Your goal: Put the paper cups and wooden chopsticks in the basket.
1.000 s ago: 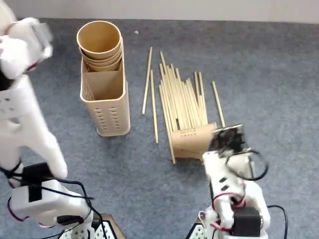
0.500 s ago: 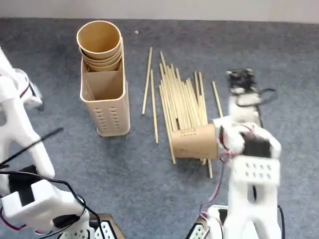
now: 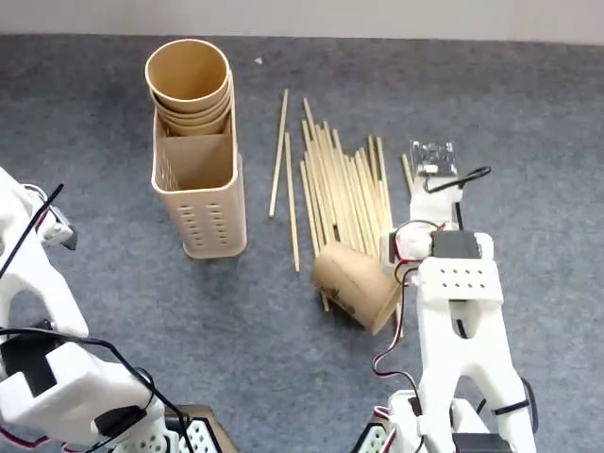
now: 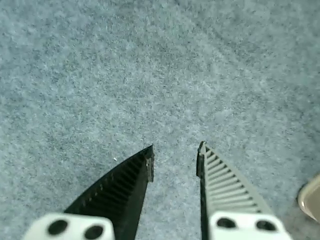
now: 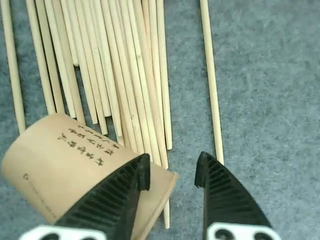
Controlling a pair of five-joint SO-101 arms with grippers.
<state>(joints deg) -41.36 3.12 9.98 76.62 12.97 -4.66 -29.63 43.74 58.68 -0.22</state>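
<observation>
Left gripper [image 4: 175, 152]: jaws narrowly apart, empty, above grey carpet [image 4: 150, 60]. Right gripper [image 5: 173, 165]: jaws part open, nothing held, dark finger overlapping edge of paper cup [image 3: 357, 286]. Cup on its side across near ends of chopsticks [image 3: 344, 193]. Basket [image 3: 203, 222] at 9 o'clock of chopsticks, upright; cup stack [image 3: 189, 80] in far compartment.

Left pincer [image 4: 175, 149] parted; right pincer [image 5: 173, 157] parted, pointing down.

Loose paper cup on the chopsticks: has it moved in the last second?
Yes. The loose paper cup swung round and slid slightly toward the basket.
</observation>
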